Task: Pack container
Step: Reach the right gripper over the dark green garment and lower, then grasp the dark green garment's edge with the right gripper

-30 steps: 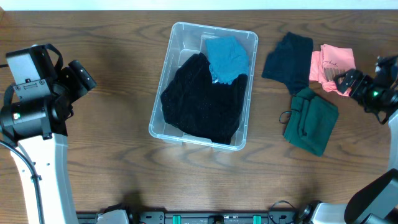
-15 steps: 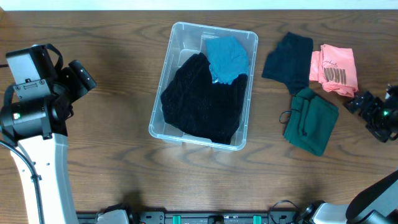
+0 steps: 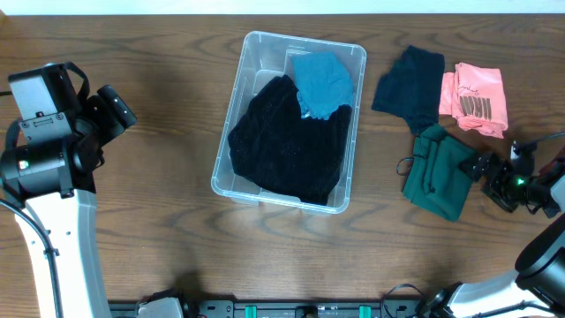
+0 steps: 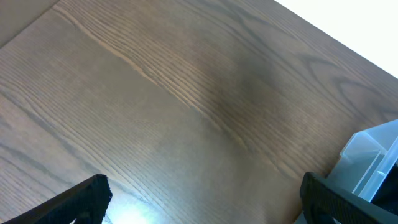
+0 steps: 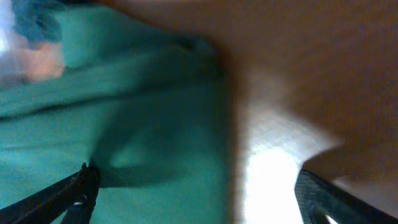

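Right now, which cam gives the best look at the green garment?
Overhead: the whole green garment shows, lying on the table right of the container, with the right gripper at its edge. Right wrist shows only a blurred close patch of it. Left wrist does not show it.

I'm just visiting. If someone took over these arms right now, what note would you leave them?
Left end effector: open, empty, over bare table left of the container.
Right end effector: open, empty, at the green cloth's right edge.
Done: black garment, teal garment in the container.
To do: green cloth, navy cloth, pink cloth on the table right of it; green probably next.
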